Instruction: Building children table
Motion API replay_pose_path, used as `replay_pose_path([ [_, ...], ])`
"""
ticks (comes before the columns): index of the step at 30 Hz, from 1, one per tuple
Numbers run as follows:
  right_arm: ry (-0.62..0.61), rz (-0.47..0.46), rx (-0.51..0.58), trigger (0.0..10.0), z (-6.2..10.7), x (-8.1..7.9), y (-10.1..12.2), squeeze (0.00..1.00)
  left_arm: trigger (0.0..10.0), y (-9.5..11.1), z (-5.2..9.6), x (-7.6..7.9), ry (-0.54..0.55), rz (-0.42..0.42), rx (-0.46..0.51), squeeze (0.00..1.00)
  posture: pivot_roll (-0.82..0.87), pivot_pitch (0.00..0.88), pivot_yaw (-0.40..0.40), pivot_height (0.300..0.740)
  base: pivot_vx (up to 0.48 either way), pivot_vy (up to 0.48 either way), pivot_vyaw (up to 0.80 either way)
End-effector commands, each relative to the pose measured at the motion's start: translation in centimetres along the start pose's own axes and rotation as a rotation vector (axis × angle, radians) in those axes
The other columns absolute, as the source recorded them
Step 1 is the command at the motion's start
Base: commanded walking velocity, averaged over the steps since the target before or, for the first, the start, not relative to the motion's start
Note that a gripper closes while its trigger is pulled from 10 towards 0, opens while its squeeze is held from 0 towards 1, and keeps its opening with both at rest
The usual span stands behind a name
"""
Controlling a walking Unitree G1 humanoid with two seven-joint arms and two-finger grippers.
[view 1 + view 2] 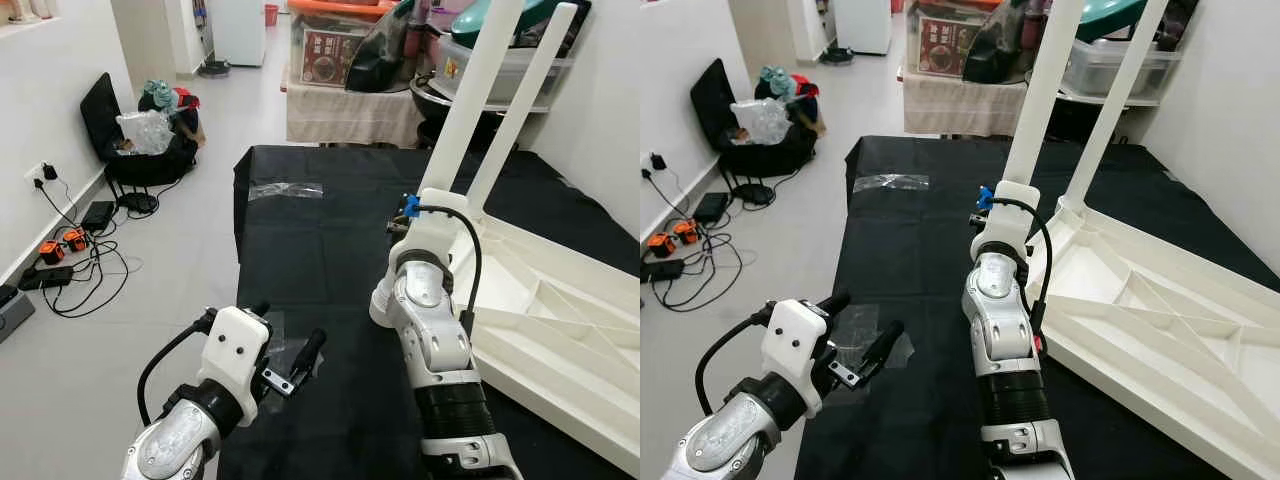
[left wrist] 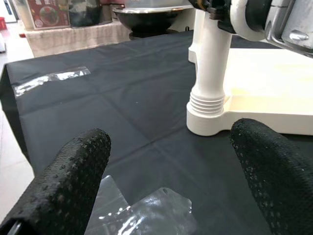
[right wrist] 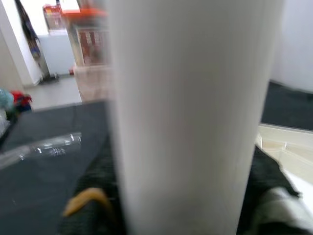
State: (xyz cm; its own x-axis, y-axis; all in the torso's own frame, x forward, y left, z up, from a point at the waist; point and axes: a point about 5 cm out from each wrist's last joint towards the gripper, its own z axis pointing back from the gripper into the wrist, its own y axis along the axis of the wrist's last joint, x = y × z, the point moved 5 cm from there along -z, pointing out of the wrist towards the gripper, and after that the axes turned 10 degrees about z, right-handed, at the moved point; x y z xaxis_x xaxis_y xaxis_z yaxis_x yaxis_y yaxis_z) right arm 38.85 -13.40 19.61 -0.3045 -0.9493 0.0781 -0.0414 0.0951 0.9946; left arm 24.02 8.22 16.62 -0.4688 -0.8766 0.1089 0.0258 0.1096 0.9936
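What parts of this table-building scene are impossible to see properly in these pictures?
- Right pincer: its fingers sit behind the wrist in the eye views, and the blurred white leg covers them in the right wrist view.
- Top of the nearer leg: cut off by the upper edge, eye views.
- Tabletop: far corner runs past the right edge.
- Clear plastic: partly behind the left pincer's fingers.
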Motion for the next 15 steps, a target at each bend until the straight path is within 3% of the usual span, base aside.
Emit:
replay_pose_path([
  [1, -0.003, 0.003, -0.043, 10.0, -0.1, 0.1, -1.0, 0.0, 10.0, -0.1, -0.1, 0.2, -0.004, -0.002, -0.001, 0.0, 0.09, 0.018, -0.096, 0.74, 0.0, 0.0, 0.0],
  [2, 0.027, -0.004, -0.014, 10.0, -0.1, -0.3, -0.4, 1.0, 10.0, -0.1, -0.1, 0.2, -0.004, -0.004, -0.001, 0.0, 0.09, 0.02, -0.096, 0.74, 0.0, 0.0, 0.0],
  [5, 0.05, 0.01, 0.024, 10.0, 0.0, -0.5, 0.5, 1.0, 10.0, -0.1, -0.2, 0.3, -0.003, -0.001, 0.0, 0.0, 0.09, 0.019, -0.094, 0.74, 0.0, 0.0, 0.0],
  [6, 0.063, 0.014, 0.036, 10.0, -0.1, -0.6, 0.8, 0.0, 10.0, -0.1, -0.2, 0.3, -0.004, -0.001, 0.001, 0.0, 0.09, 0.019, -0.094, 0.74, 0.0, 0.0, 0.0],
  [15, 0.103, 0.003, 0.083, 10.0, -0.1, -0.4, 1.7, 0.0, 10.0, -0.1, -0.2, 0.3, -0.003, -0.001, 0.004, 0.0, 0.09, 0.018, -0.094, 0.74, 0.0, 0.0, 0.0],
])
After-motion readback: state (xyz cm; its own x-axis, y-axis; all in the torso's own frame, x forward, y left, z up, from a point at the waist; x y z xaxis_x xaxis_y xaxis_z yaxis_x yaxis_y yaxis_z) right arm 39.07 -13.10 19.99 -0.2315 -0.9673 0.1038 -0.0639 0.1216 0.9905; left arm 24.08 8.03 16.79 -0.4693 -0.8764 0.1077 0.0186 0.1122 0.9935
